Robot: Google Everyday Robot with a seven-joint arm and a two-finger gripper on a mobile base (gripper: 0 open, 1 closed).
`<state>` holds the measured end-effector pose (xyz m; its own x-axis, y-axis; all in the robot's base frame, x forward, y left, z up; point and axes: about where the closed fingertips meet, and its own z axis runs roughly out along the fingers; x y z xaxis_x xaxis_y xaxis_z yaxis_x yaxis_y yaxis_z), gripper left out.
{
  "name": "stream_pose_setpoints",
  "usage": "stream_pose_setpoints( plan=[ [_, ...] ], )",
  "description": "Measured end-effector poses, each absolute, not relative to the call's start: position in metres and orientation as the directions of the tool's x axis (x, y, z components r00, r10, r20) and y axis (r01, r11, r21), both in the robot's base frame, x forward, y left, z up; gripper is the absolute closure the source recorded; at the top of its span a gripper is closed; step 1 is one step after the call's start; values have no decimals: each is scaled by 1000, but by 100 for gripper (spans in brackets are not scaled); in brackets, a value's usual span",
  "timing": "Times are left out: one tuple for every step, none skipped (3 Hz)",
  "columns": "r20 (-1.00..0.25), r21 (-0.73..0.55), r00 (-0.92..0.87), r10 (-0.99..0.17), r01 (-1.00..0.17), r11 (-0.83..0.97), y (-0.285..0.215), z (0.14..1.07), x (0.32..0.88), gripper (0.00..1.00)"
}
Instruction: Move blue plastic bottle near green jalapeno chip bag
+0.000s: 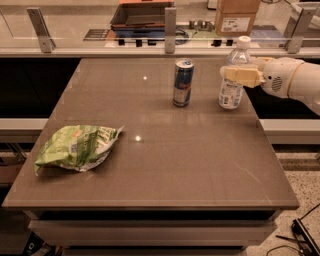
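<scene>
table (pixel 200 165): brown, flat top, glossy with small light glints
drink can (pixel 183 83): blue and silver, upright, far centre of the table
cardboard box (pixel 237 15): on the counter behind the table, white label facing front
dark tray (pixel 142 12): on the same counter, left of the box
metal posts (pixel 170 30): upright along the counter's edge
cables (pixel 305 235): on the floor, lower right
gripper (pixel 235 75): above the table's far right, right of the can

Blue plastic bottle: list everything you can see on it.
The blue plastic bottle is clear plastic with a white cap and a white-and-blue label. It stands upright on the table near its far right corner, right of the drink can and apart from it. The gripper reaches in from the right across its upper body.
</scene>
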<state>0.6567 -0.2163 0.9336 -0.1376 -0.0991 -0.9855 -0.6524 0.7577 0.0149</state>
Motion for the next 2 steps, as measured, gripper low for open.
stream_pose_setpoints(
  plan=[
    [-986, 15, -137, -99, -655, 755, -214, 934, 657, 65],
    [-986, 16, -137, -99, -659, 752, -211, 934, 658, 88]
  ],
)
